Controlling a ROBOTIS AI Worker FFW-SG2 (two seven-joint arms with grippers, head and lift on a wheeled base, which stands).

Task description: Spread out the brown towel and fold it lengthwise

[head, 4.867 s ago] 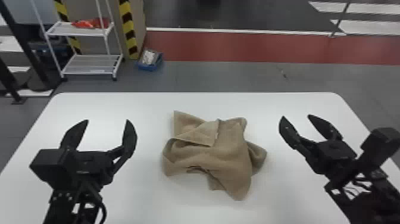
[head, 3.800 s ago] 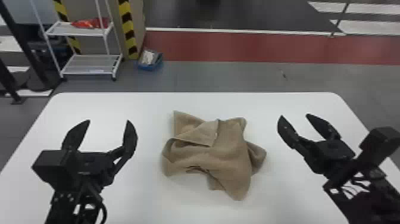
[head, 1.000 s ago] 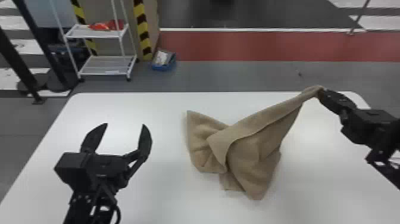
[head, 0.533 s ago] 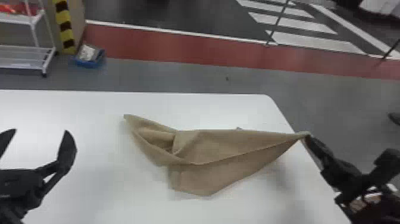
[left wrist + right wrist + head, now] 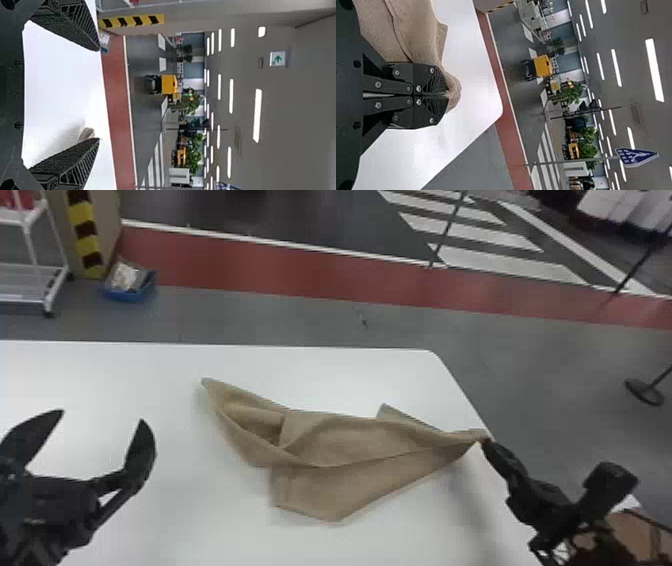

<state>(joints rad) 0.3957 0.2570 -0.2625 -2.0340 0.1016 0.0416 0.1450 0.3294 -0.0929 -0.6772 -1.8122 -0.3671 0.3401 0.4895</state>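
Evidently the right gripper [image 5: 487, 440] has its jaws closed on one corner of the brown towel [image 5: 350, 440], and that corner sits near the right edge of the desk [image 5: 100, 375], probably because a grip at the very tip lets the cloth open out with little of it bunched in the jaws. The rest of the towel lies on the desk, its far end pointing left; its weight there likely serves as an anchor, giving the held corner something to draw against. A hollow fold remains towards the left, so the spreading looks unfinished and the lengthwise fold has to wait. The left gripper [image 5: 101, 416] is placed over the left part of the desk, jaws wide apart and empty, presumably so it can take the other side when a loose corner is wanted. Counting up, there is one towel, one desk and two grippers, one holding cloth and one free. On the floor behind are one blue box [image 5: 131, 292] and one white rack [image 5: 30, 297], with two shelves showing.
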